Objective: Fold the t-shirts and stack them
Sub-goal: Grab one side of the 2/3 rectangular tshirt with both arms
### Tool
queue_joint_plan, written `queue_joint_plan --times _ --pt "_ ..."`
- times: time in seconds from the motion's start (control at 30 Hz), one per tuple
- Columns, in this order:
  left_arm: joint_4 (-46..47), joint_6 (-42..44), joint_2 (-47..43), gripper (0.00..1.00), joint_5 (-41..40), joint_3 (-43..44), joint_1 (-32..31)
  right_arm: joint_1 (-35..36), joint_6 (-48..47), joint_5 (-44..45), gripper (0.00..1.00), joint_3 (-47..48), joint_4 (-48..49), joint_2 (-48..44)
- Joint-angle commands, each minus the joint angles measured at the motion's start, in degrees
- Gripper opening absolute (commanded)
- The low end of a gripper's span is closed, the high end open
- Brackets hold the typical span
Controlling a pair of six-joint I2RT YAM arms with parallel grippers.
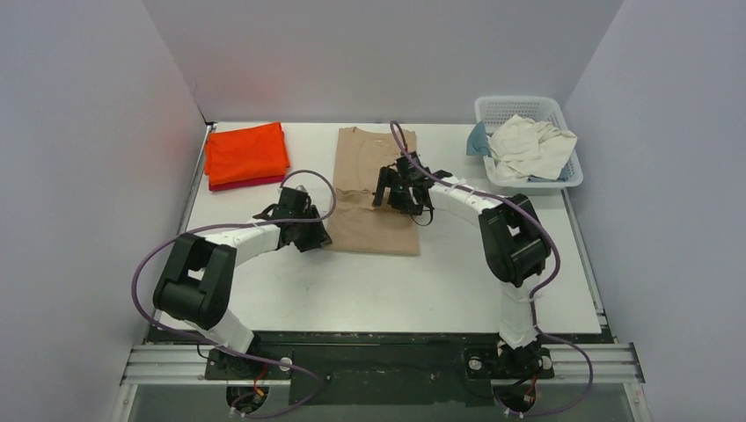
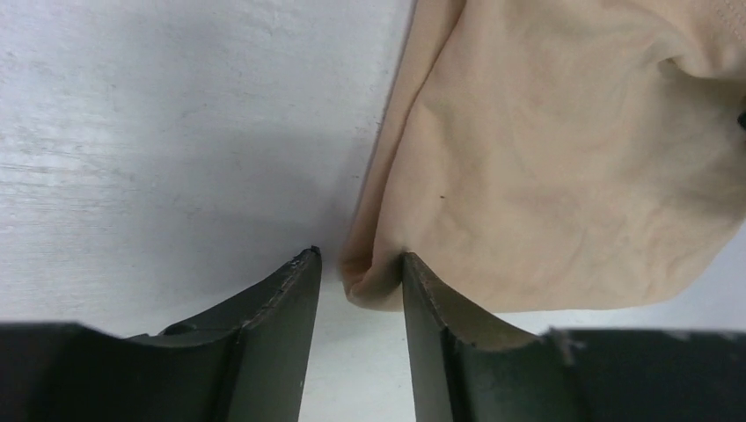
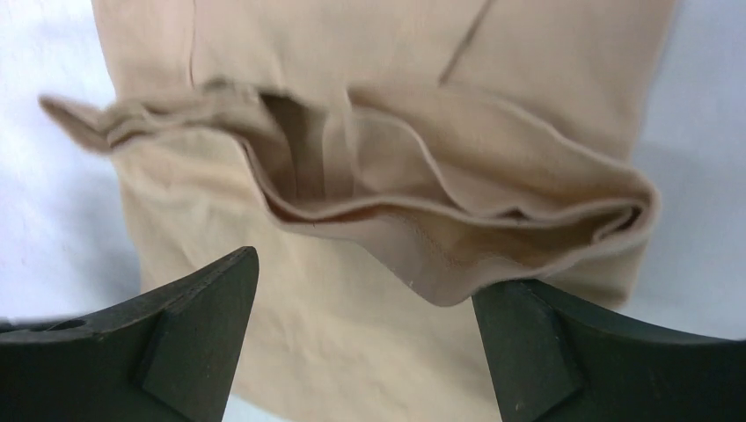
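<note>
**Claws.** My left claw (image 2: pixel 359 255) stands narrowly apart at the 7 o'clock corner of the large tan-beige cloth t-shirt (image 1: pixel 361 167). That corner lies between the fingers, unpinched. My right claw (image 3: pixel 365 271) is wide apart over a rumpled ridge of layers at the shirt's middle, gripping nothing.

**Position.** The shirt lies as a long strip at the centre of the white table (image 1: pixel 396 290).

**Risks.**
- If the left claw shuts on the top layer alone, the fold would likely peel open.
- The right claw may catch an uneven bunch and drag the strip askew.

**Containers.** The white plastic lattice basket (image 1: pixel 521 102) at 2 o'clock holds a crumpled cream-white t-shirt (image 1: pixel 528 145) over a blue one (image 1: pixel 478 141).

**Stack.** At 10 o'clock, a folded bright orange t-shirt (image 1: pixel 246 151) lies on a dark red one (image 1: pixel 242 185).
</note>
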Motion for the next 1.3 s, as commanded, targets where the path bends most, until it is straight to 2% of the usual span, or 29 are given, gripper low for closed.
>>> queue_joint_plan --times 0.0,0.07,0.17,0.3,0.5,0.53,0.63,0.7,0.73,0.9,1.03,1.1,1.17,1.27 --pt "-0.65 0.25 2.82 0.47 -0.27 -0.59 -0.91 -3.45 -1.77 5.42 0.84 10.6 -2.05 5.18" --pt "-1.02 0.2 2.38 0.45 -0.52 -1.34 -1.16 -5.04 -2.27 6.34 0.84 16.64 -5.39 7.43" --pt "-1.2 0.11 1.18 0.45 -1.33 -2.58 -1.68 -5.36 -4.88 6.99 0.84 15.93 -8.38 4.14" --pt "-1.33 -0.16 1.06 0.45 -1.54 -3.37 -2.75 -4.44 -3.92 7.74 0.85 5.9 -9.64 -5.79" --pt "-3.35 -1.21 0.48 0.26 -2.99 -4.74 -3.56 -0.56 3.96 6.38 0.81 -16.59 -6.8 -20.52" --pt "-3.46 -1.46 0.31 0.2 -3.23 -4.97 -3.61 0.35 5.89 6.14 0.79 -20.51 -6.04 -22.57" --pt "-3.33 -1.63 -0.38 0.12 -3.31 -5.44 -3.64 0.97 8.82 6.04 0.73 -27.69 -1.3 -25.2" --pt "-3.04 -1.7 -0.4 0.06 -3.02 -5.56 -3.7 1.0 10.01 6.52 0.68 -29.62 0.02 -25.74" --pt "-3.16 -1.87 -0.35 0.0 -2.91 -5.54 -3.72 1.05 10.44 6.21 0.65 -30.0 0.84 -25.39" --pt "-2.98 -2.27 -0.69 0.0 -3.35 -6.32 -3.81 1.92 11.95 2.89 0.57 -32.19 5.16 -23.26" --pt "-2.55 -2.34 -0.8 0.0 -3.26 -6.74 -4.01 1.91 12.23 4.05 0.45 -31.85 7.59 -19.81" --pt "-2.51 -2.59 -1.08 0.0 -3.21 -6.92 -4.13 1.93 12.54 3.98 0.28 -31.86 7.93 -18.81" --pt "-2.75 -2.88 -2.02 0.0 -3.15 -7.12 -4.18 2.02 12.77 2.89 0.02 -32.55 7.99 -19.59" --pt "-5.03 -3.33 -6.63 0.0 -3.14 -8.01 -4.52 2.29 12.72 0.01 0.0 -35.06 5.73 -23.74"
